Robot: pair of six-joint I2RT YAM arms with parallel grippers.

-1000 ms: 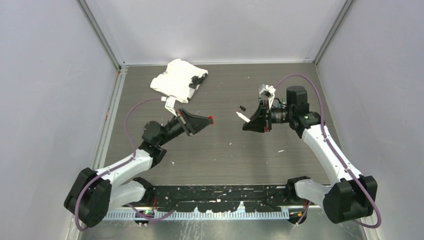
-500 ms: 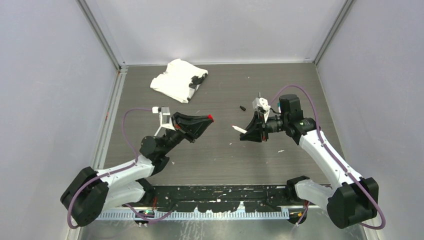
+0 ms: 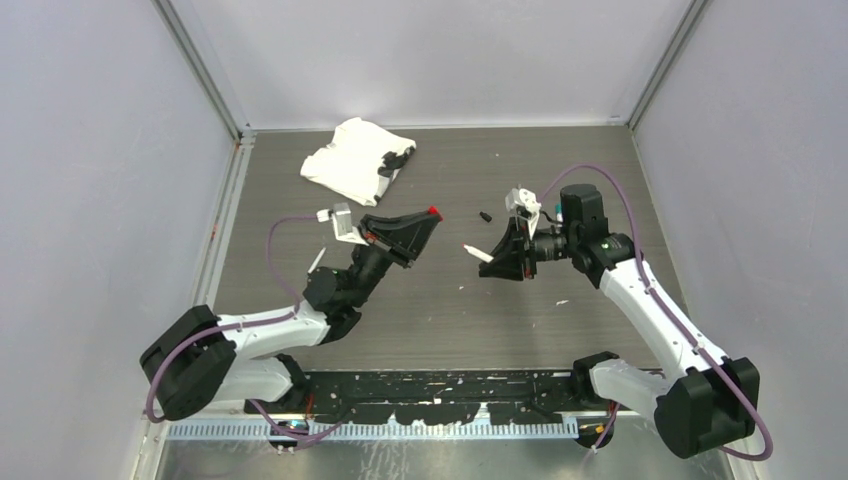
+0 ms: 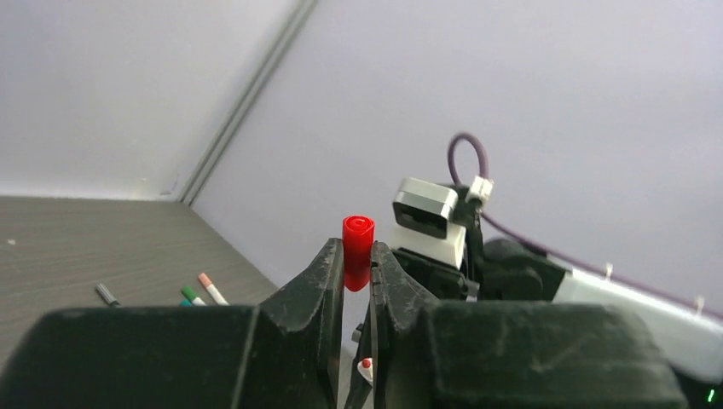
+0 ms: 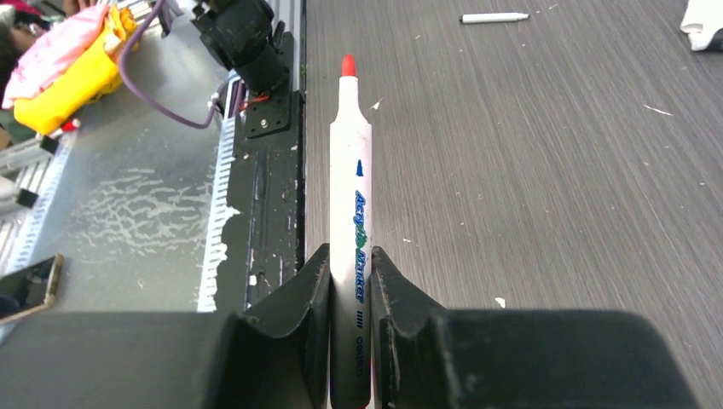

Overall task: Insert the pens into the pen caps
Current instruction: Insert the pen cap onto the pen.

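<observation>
My left gripper [image 3: 428,216] [image 4: 358,258] is shut on a stubby red pen cap [image 3: 433,211] [image 4: 358,245], which sticks out past the fingertips, lifted above the table. My right gripper [image 3: 497,256] [image 5: 350,266] is shut on a white pen [image 5: 350,162] with a red tip; its front end [image 3: 472,250] points left toward the cap, a short gap away. In the left wrist view the pen's red tip [image 4: 366,364] shows low between my fingers. More pens lie on the table: a white one [image 5: 494,17], a salmon-capped one [image 4: 211,289] and a green-capped one [image 4: 189,296].
A crumpled white cloth [image 3: 355,160] lies at the back left of the table. A small black piece [image 3: 485,215] lies on the table near the right gripper. White flecks are scattered on the dark wood-grain top. Grey walls close in the left, back and right sides.
The left arm has swung its gripper and the red cap up and right, closer to the pen. The right gripper has moved slightly left and nearer with the pen.
</observation>
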